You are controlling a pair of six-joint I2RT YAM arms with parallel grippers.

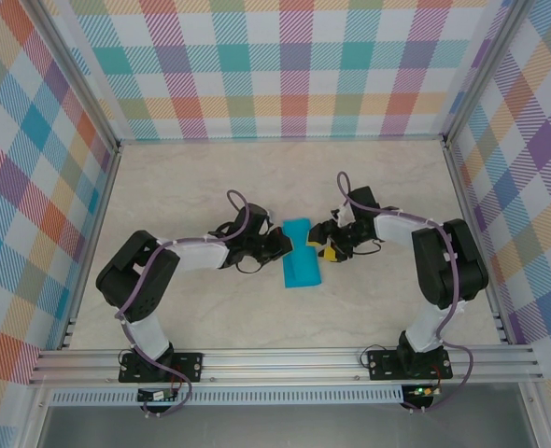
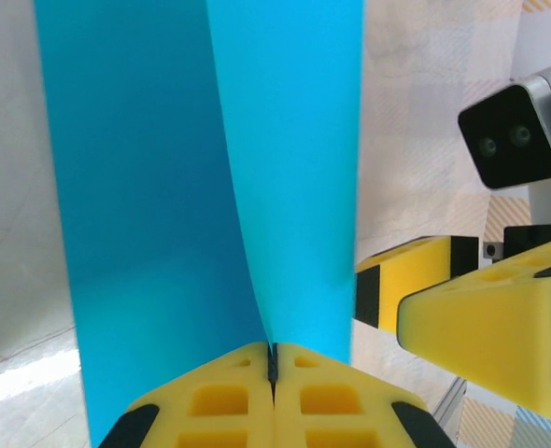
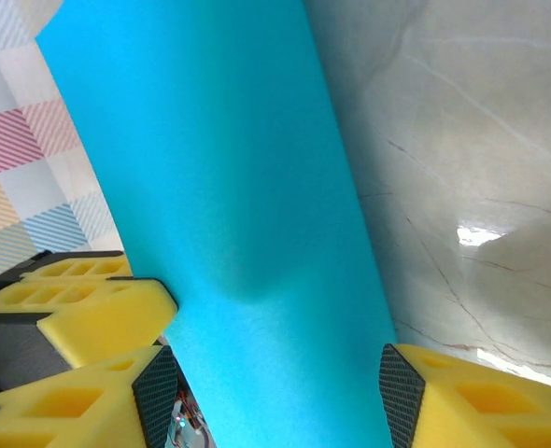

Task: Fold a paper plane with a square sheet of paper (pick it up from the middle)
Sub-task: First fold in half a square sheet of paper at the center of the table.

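Left gripper (image 2: 273, 366) of mine is clenched on the square sheet of paper (image 2: 154, 205), pinching it right at a soft fold. Two teal-blue flaps run away from the pinch, one flat, the other curling. Opposite my left gripper, just across the sheet, my right gripper (image 3: 274, 387) stands released, its jaws apart with the paper strip passing between them and nothing clamped. From above, the sheet sits between the two, held at my left gripper and just beside the right, over the pale surface (image 1: 210, 187).

I judge the step in hand to be setting a crease. To do it well I should hold the pinch firm and bring the right jaws square onto the fold line, close to my left gripper. I should press only once the two edges lie even. A skewed bite would set a crooked crease, and paper this thin may tear if the arms pull apart.
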